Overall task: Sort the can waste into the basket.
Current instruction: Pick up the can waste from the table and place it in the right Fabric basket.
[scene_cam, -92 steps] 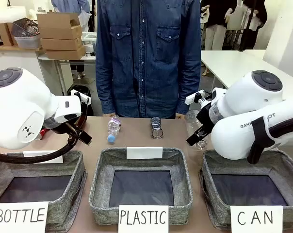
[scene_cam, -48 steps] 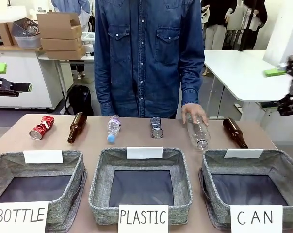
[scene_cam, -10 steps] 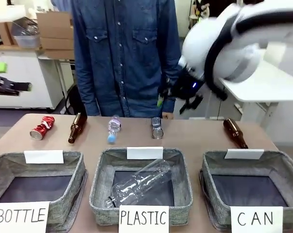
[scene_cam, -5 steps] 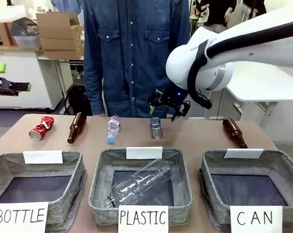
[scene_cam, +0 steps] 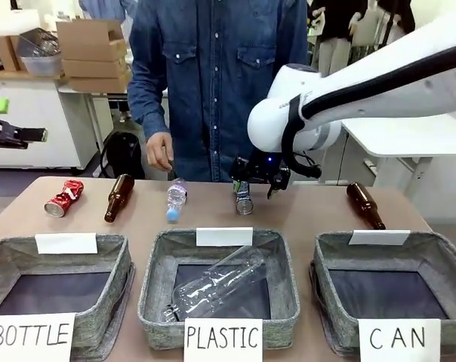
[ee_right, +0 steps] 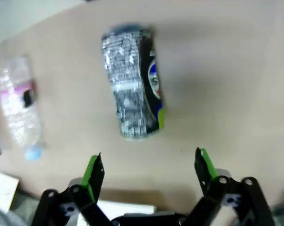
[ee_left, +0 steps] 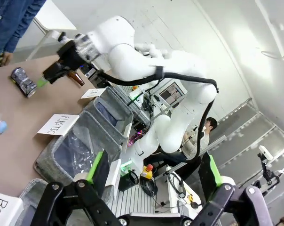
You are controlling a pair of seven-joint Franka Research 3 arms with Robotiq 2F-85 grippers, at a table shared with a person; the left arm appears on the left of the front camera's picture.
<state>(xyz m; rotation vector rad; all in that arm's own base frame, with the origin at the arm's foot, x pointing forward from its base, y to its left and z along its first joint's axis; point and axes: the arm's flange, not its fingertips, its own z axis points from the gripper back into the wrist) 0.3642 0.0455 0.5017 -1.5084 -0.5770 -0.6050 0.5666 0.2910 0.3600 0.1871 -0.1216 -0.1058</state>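
Observation:
The silver can with a dark pattern (scene_cam: pixel 244 200) lies at the table's far middle, and in the right wrist view the can (ee_right: pixel 132 84) is just ahead of my open fingers. My right gripper (scene_cam: pixel 256 183) hangs open right above it, nothing held; its green pads (ee_right: pixel 92 170) stand wide apart. The red crushed can (scene_cam: pixel 65 197) lies at the far left. The CAN basket (scene_cam: pixel 432 247) stands front right with nothing in it. At the left edge my left gripper (scene_cam: pixel 5 121) is raised off the table, and its wrist view shows it open and empty (ee_left: pixel 153 169).
A brown bottle (scene_cam: pixel 118 197) and a small plastic bottle (scene_cam: pixel 176 199) lie between the cans; another brown bottle (scene_cam: pixel 365 205) lies far right. The PLASTIC basket (scene_cam: pixel 156 256) holds a clear bottle (scene_cam: pixel 217 286). The BOTTLE basket (scene_cam: pixel 115 253) is front left. A person's hand (scene_cam: pixel 160 151) hangs beyond the table.
My right gripper has come down and slightly left, closing in over the silver can. The person has shifted and a hand has come into view. The left gripper has moved up and aside.

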